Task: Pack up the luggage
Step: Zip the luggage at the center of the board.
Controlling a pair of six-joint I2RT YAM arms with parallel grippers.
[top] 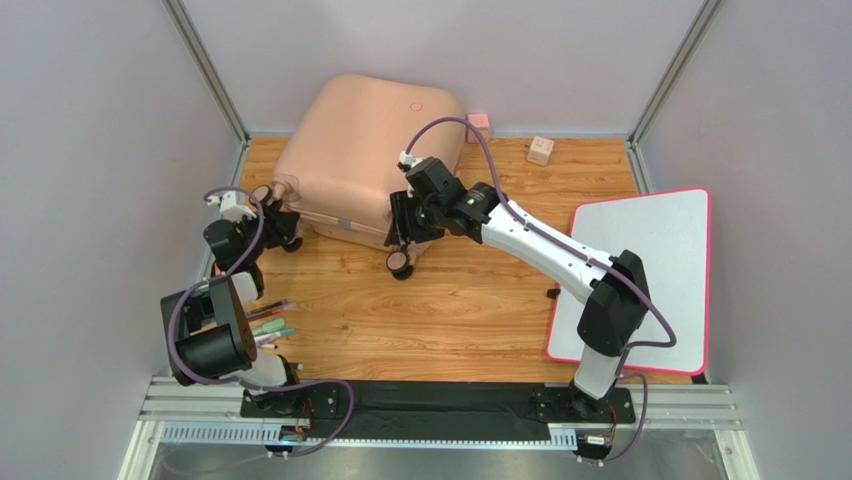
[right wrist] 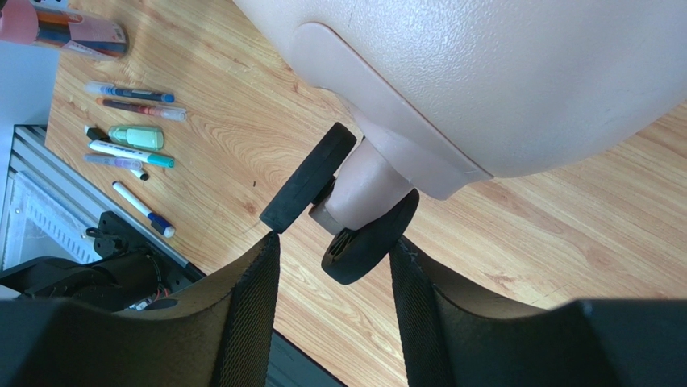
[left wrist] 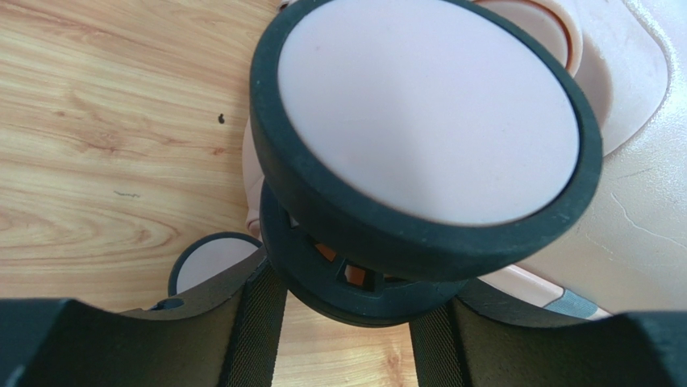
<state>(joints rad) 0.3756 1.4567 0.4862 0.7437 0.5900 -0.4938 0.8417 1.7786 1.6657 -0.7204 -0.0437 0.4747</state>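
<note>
- Item, task object: the luggage [top: 365,150], a large pale pink hard-shell suitcase with rounded corners. It lies closed, broad shell up, on the wood-grain table [top: 470,310]. No black lining shows, so I judge packing has not begun.
- Item: near-left twin caster [left wrist: 427,121] of the suitcase, with black tyres and pale pink faces. It fills my left wrist view.
- Item: my left gripper [left wrist: 347,322], at that caster. The fingers stand apart with the caster hub between them. I cannot tell whether the pads press on it.
- Item: near-right twin caster [right wrist: 310,185] of the suitcase, on a pink stem.
- Item: my right gripper [right wrist: 335,246], at that caster. The jaws are apart and the wheels sit at the fingertips, not clamped.
- Item: loose coloured markers and pens [top: 268,322], near side of the suitcase, in front of its left caster.
- Item: flat white board with pink rim [top: 650,250], well apart from the suitcase on its right.
- Handling note, my judgement: the step is taking hold at the wheels to shift or turn the case.
  - Seat each stem deep between the pads before closing, because the wheels will swivel and roll out.
  - Move both arms together and keep the pull low.
</note>
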